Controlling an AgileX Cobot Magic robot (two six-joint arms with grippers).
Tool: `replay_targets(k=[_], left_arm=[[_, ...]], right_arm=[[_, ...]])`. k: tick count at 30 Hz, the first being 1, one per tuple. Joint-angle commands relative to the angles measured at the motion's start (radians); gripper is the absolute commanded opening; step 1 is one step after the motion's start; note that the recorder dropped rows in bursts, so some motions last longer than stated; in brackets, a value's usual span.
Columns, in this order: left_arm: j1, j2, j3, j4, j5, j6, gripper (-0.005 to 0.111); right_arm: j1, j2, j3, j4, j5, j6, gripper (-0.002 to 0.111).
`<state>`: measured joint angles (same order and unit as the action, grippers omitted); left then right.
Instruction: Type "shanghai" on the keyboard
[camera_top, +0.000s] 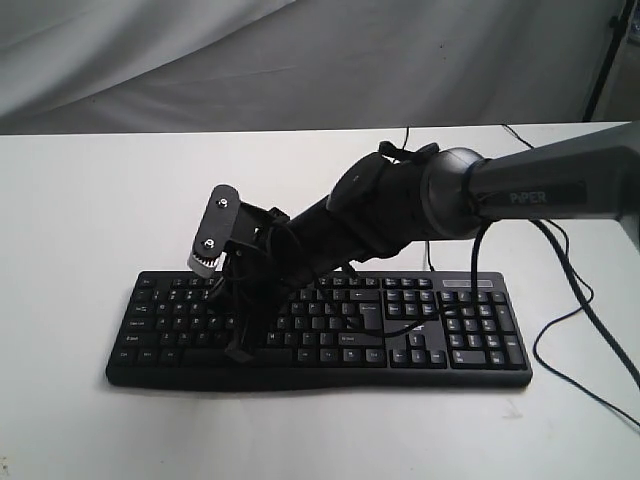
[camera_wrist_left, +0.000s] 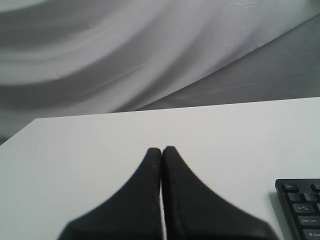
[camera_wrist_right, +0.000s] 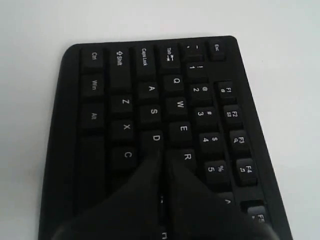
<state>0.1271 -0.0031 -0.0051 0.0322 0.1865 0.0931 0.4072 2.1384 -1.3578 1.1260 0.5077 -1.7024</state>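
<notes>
white table (camera_top: 80, 200), pale draped cloth (camera_top: 200, 60) behind it. no screen or text readout in any view.

keyboard (camera_top: 320, 330) lies flat near the front middle of the table, long side across the exterior view, number pad at its right end. it also fills the right wrist view (camera_wrist_right: 125, 100), and its esc / caps lock corner shows in the left wrist view (camera_wrist_left: 302, 210).

right gripper (camera_top: 240, 345): the arm reaches across from the right and angles down onto the middle of the letter block. fingers are pressed together into a single point. in the right wrist view the tip (camera_wrist_right: 162, 152) shows against the edge of the d key, with r just beside it and s one key further off. cannot tell whether a key is being pushed down or the tip is only just above the caps.

left gripper (camera_wrist_left: 161, 149): fingers together, holding nothing, over bare table to the side of the keyboard, not touching it.

progress, as a judgement: typing is in hand, one-fingered, by the right arm. how many of the eight letters are entered cannot be read from these views. the tip is closest to the middle of the home row, which fits either the "g" or one of the two "h"s. s and a lie further left.
</notes>
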Motion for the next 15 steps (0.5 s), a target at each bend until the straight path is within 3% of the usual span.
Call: replay_targets(k=[1, 15], left_arm=[[-0.004, 0.003, 0.005, -0.001, -0.003, -0.003, 0.001], [-0.004, 0.003, 0.005, -0.001, -0.003, -0.003, 0.001]], right_arm=[[0.000, -0.002, -0.012, -0.051, 0.009, 0.026, 0.000], [0.000, -0.002, -0.012, -0.090, 0.009, 0.053, 0.000]])
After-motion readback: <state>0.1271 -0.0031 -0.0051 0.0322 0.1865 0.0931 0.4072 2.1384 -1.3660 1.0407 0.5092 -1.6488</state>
